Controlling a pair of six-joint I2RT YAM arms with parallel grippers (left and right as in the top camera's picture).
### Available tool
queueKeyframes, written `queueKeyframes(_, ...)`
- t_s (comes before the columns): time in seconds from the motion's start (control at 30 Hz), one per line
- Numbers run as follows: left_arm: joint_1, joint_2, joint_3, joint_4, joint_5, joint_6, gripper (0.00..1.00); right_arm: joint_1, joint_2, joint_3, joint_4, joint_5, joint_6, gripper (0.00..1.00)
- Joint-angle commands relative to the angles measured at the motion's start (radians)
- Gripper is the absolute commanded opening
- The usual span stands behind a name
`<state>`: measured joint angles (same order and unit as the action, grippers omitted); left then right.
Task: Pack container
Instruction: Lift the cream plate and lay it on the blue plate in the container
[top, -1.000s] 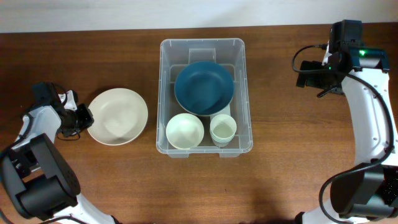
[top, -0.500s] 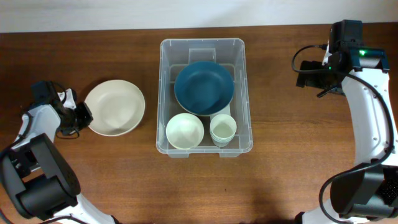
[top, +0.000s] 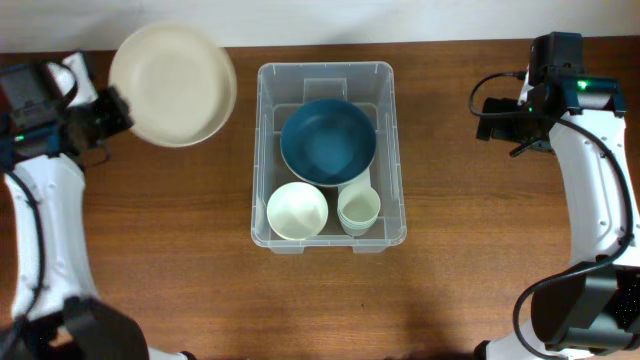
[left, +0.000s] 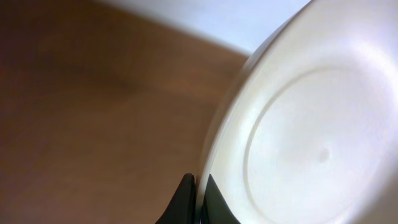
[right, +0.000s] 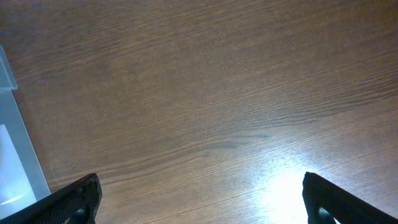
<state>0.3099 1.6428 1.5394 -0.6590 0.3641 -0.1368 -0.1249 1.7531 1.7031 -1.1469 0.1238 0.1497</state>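
Transfer step: the left hand (top: 113, 112), clamped on the cream plate (top: 172, 85)'s rim, seemingly holds it above the surface (top: 450, 260), left of the central container (top: 262, 150); next it should swing over and lower it inside, while the right hand (right: 200, 179) gapes idle.
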Motion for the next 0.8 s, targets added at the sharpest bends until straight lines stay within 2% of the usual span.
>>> queueKeyframes(0.0,-0.108,-0.051,0.016,0.010,0.058,-0.028,0.01,-0.006,0.004,0.002,0.000,0.012,0.002,0.99)
queueKeyframes(0.1,-0.225,-0.051,0.016,0.021,0.035,-0.042,0.01,-0.006,0.004,0.002,0.000,0.012,0.002,0.99)
queueKeyframes(0.47,-0.564,0.010,0.016,0.065,-0.307,-0.059,0.01,-0.006,0.004,0.002,0.000,0.012,0.002,0.99)
queueKeyframes(0.77,-0.611,0.129,0.016,0.109,-0.327,-0.110,0.01,-0.006,0.004,0.002,0.000,0.012,0.002,0.99)
